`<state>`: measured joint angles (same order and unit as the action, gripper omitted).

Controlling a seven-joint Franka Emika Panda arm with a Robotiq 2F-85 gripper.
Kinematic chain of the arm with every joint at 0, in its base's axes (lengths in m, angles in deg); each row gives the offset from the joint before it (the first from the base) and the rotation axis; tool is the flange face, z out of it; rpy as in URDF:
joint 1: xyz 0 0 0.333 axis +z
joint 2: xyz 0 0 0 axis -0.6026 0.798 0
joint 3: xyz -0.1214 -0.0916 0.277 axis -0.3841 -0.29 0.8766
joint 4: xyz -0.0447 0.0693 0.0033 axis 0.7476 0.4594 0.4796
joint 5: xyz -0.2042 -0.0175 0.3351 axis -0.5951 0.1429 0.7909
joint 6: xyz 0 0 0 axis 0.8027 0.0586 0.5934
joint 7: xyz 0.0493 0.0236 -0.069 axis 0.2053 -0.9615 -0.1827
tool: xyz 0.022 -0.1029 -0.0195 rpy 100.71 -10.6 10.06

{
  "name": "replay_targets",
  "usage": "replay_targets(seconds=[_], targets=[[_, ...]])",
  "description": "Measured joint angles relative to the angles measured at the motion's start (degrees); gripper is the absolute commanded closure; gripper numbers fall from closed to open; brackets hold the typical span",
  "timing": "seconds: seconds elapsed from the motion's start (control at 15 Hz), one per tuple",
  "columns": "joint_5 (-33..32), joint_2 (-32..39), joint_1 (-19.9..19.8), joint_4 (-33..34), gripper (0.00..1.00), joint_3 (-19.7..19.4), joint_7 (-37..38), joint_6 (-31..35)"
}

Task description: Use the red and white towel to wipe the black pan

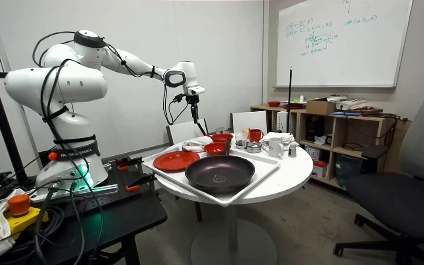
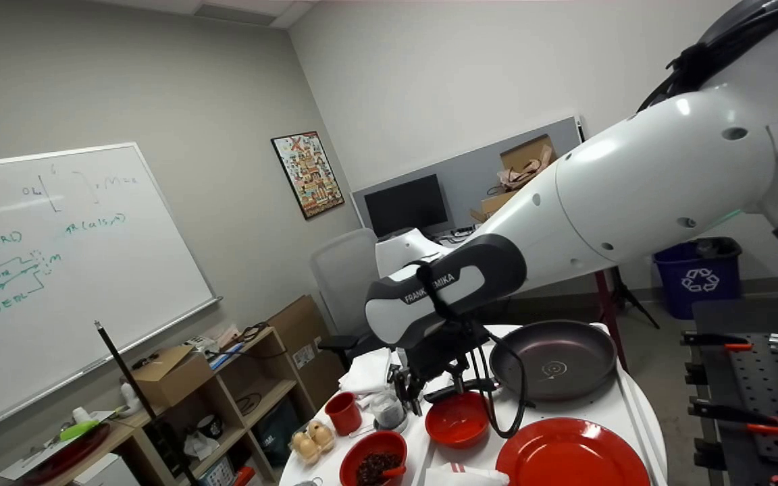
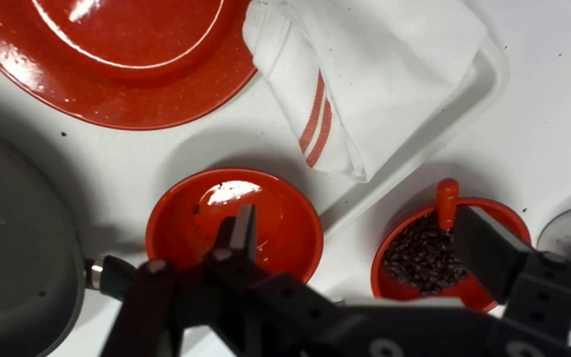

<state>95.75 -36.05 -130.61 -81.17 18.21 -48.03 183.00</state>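
Can see the red-striped towel folded on the tray beside the red plate, apart from the jaws, off to one side. Can see the black pan there too, and the jaws spread wide over the red bowl and bean bowl.

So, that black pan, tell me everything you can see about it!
The black pan is round and shallow, smooth and metal-looking, with a pale round mark and a few dark specks inside. A silvery collar joins its black handle. It sits right way up on the white tray, near the red plate but not touching it.
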Motion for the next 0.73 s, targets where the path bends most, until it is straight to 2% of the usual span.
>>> replay_targets(seconds=[0.73], targets=[[-0.02,0.05,0.70,-1.42,0.00,-0.71,1.43,-0.10]])
